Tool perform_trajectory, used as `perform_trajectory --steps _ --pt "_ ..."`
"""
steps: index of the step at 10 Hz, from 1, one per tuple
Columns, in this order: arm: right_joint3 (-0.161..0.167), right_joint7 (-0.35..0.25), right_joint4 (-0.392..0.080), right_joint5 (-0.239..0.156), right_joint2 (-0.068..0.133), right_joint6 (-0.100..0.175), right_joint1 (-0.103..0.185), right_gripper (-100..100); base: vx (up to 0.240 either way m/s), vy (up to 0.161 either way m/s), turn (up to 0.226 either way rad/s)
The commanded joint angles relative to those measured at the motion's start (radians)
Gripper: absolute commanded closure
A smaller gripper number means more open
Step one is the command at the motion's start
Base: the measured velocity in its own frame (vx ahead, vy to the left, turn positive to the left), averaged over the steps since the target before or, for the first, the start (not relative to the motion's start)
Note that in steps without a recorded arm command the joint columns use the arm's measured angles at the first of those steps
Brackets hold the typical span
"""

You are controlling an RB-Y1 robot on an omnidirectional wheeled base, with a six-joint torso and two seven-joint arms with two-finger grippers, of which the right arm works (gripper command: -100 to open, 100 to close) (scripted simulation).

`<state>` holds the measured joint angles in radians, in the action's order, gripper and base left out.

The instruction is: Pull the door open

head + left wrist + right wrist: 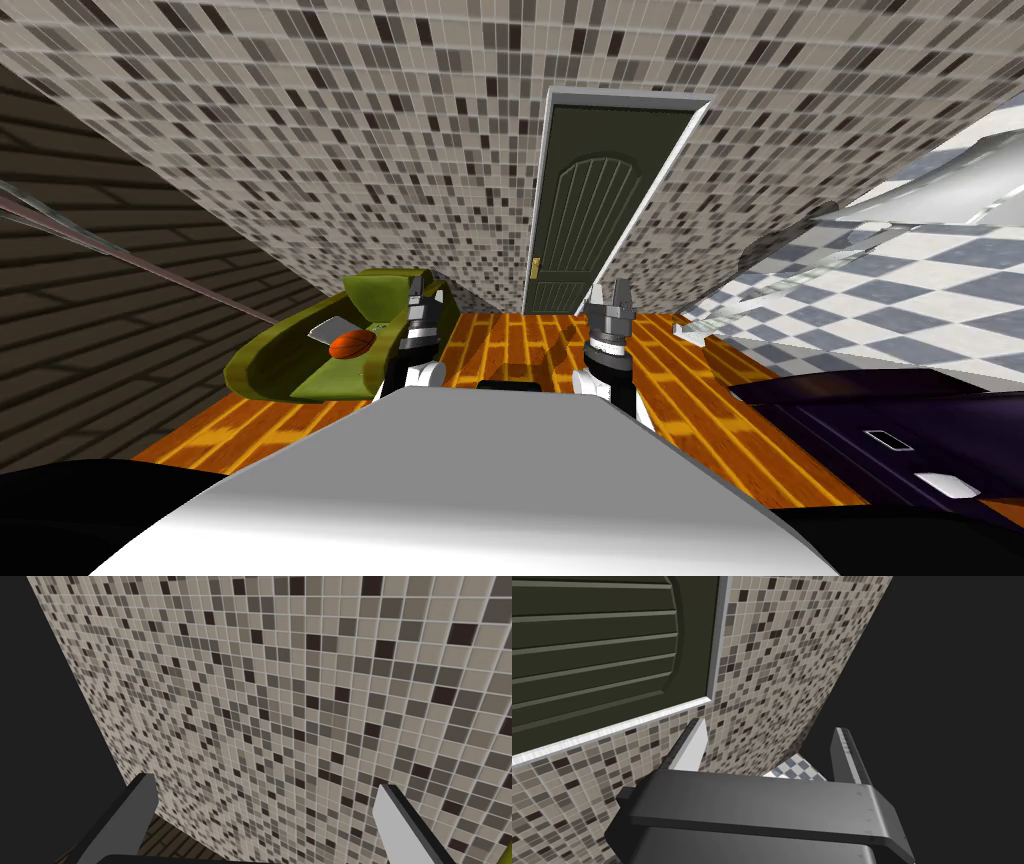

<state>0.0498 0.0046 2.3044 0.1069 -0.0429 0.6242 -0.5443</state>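
The dark green door (585, 230) stands shut in the far tiled wall (350, 150), well apart from my hands. My right gripper (610, 297) and left gripper (424, 288) are both released and hold nothing. On the left, a green armchair (262, 352) holds an orange ball (351, 344).
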Motion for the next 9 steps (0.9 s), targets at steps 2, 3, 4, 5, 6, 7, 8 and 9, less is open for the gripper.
perform_trajectory --steps 2,3,4,5,6,7,8,9 --pt "-0.001 0.052 -0.043 -0.006 0.019 -0.011 0.023 -100 0.102 0.001 0.006" --pt "-0.001 0.065 -0.053 -0.008 0.023 -0.014 0.029 -100 0.091 -0.005 0.003" --pt "-0.002 0.098 -0.08 -0.012 0.033 -0.021 0.044 -100 0.11 -0.006 0.006" --pt "-0.002 0.116 -0.095 -0.014 0.038 -0.024 0.052 -100 0.113 -0.004 0.007" --pt "-0.003 0.134 -0.11 -0.016 0.044 -0.028 0.06 -100 0.101 -0.003 0.006" --pt "-0.003 0.154 -0.126 -0.019 0.049 -0.032 0.069 -100 0.089 0.0 0.005" --pt "-0.004 0.177 -0.145 -0.022 0.055 -0.037 0.079 -100 0.079 0.005 0.006" --pt "-0.004 0.2 -0.163 -0.024 0.061 -0.042 0.089 -100 0.076 0.008 0.006"
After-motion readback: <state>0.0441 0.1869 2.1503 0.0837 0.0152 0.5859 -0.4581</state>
